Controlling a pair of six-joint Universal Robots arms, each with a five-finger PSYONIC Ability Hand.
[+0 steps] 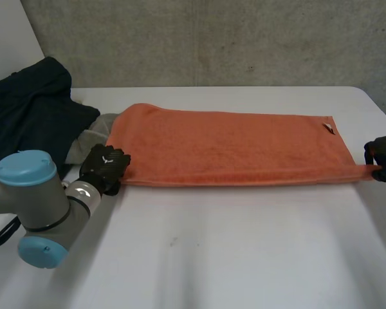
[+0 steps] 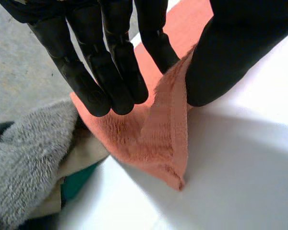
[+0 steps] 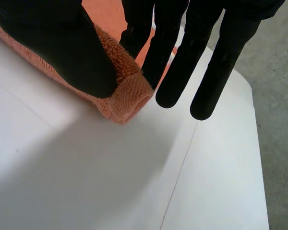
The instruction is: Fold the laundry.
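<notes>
Nothing written, numbered or branded could be read. The orange towel carried a small white tag at its corner toward the table's far right corner, too small to make out. The back of the left hand bore a pale mark that formed no letters.

I see the towel lying flat across the middle of the table. My left hand is at its lower left corner. My right hand is at its lower right corner, at the frame's right edge. A clothes pile sits upper left, right beside the towel's left end.
</notes>
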